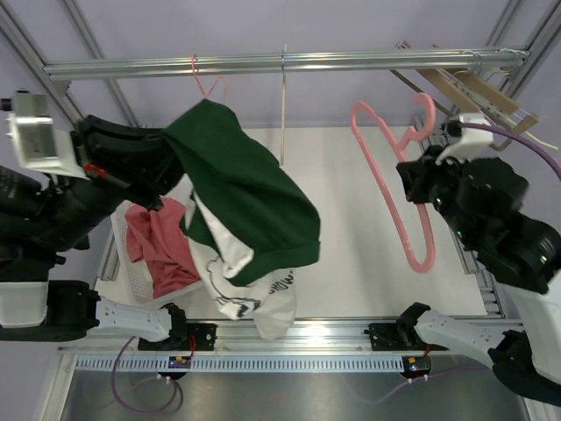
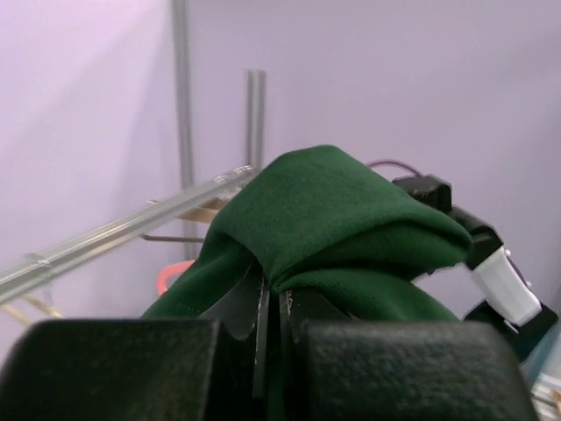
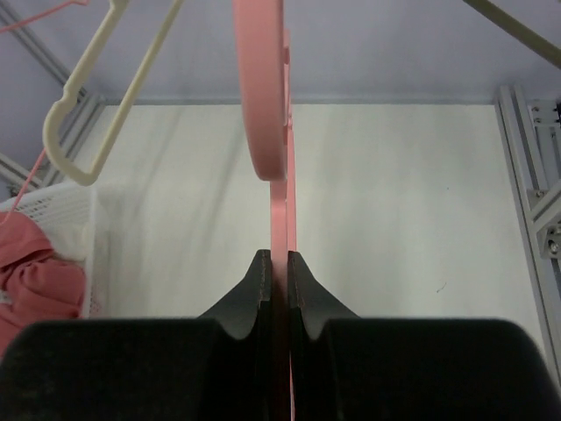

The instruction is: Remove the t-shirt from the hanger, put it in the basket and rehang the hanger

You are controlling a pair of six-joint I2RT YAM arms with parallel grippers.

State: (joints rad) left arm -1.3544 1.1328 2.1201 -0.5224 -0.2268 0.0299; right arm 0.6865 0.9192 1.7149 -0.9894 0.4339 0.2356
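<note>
Two grips set: L gripper (image 2: 272, 303) pinches green shirt (image 1: 250, 206), R gripper (image 3: 274, 267) pinches pink hanger (image 1: 393, 189), well apart. Shirt looks free; hold hanger steady, lower shirt slow into basket (image 3: 66, 230).

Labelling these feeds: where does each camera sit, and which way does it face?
Top external: above and behind the bases, looking down on table, green t-shirt and pink hanger; left arm and right arm show.
Left wrist: on the left arm, looking along the left fingers, shut on the t-shirt, toward the rail.
Right wrist: on the right arm, looking along the right fingers, shut on the hanger, over the table.
Shared: top and right wrist show the hanger.
</note>
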